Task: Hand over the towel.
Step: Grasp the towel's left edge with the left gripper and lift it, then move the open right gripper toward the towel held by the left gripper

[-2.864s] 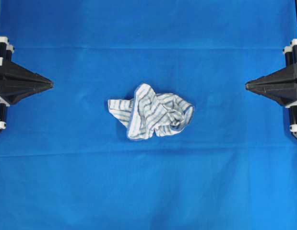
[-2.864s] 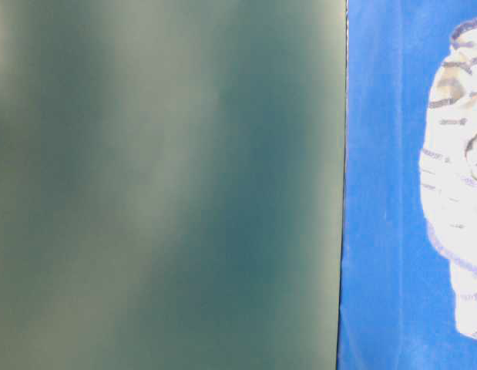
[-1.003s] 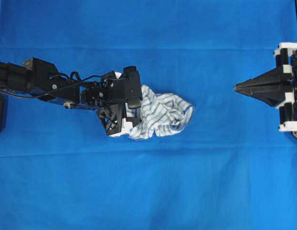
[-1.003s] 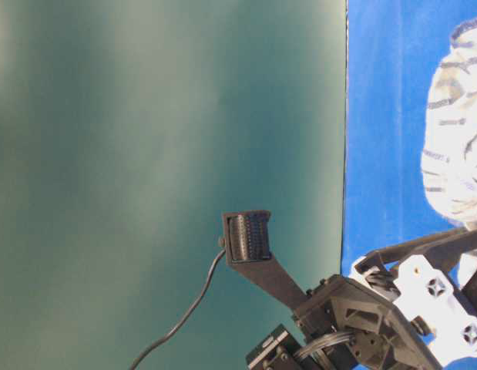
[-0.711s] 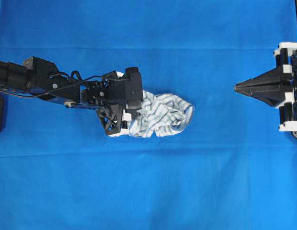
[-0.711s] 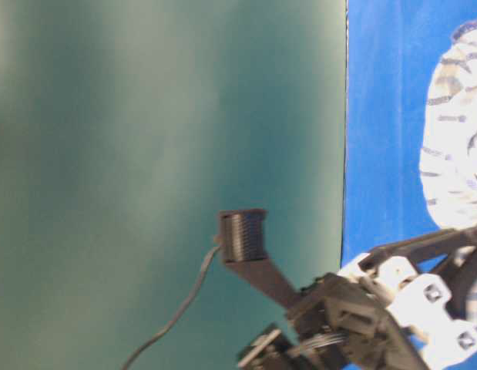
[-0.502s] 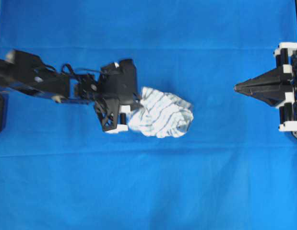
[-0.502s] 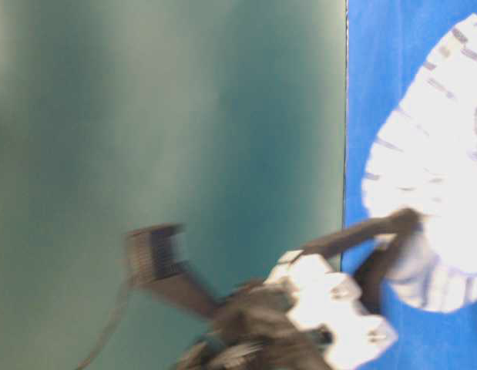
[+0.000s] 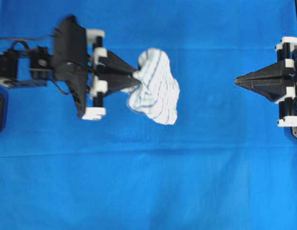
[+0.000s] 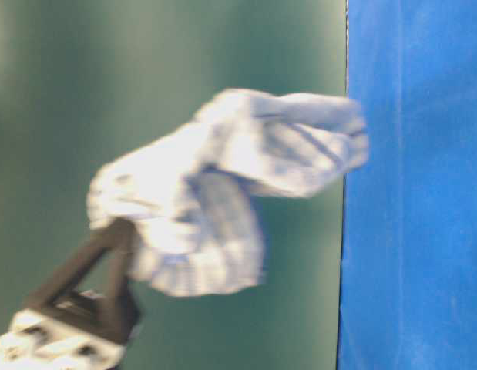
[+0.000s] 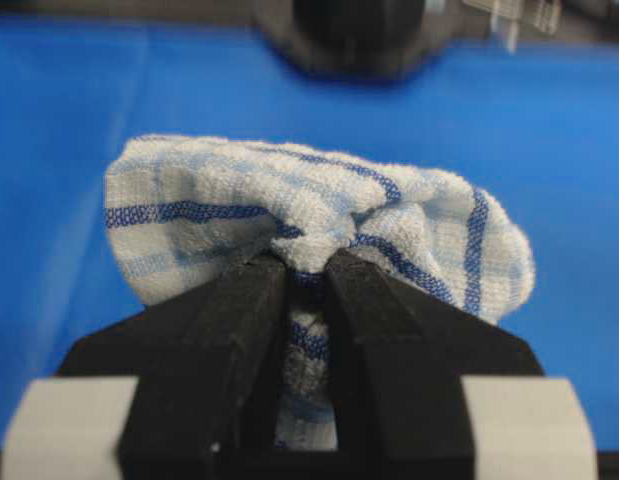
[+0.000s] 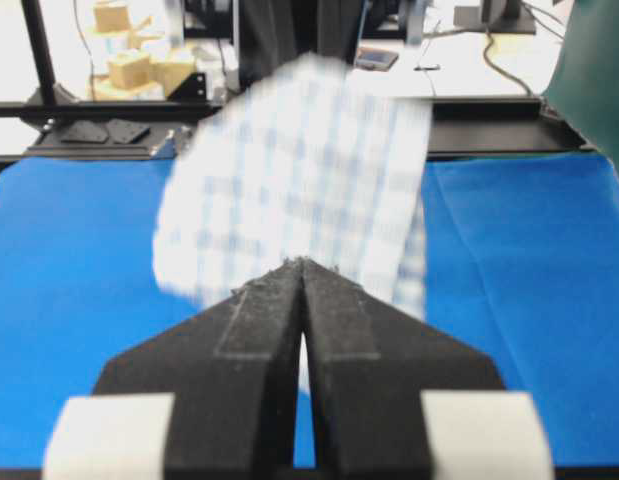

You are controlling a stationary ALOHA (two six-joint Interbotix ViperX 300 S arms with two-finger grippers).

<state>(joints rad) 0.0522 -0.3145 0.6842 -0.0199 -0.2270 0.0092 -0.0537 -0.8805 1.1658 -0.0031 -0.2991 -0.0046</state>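
Overhead straight down, table-level sideways, wrist views close along each pincer, all sharing the towel point(image 9: 155, 88).

The left gripper point(image 9: 136, 76) points toward the middle of the overhead view, its black jaws pinched together on a fold of the towel point(image 9: 155, 88), which hangs from the tips clear of the surface. The right gripper point(image 9: 237, 82) sits at the right edge of that view, aimed at the left gripper and well apart from it. Its jaws are pressed together with nothing between them.
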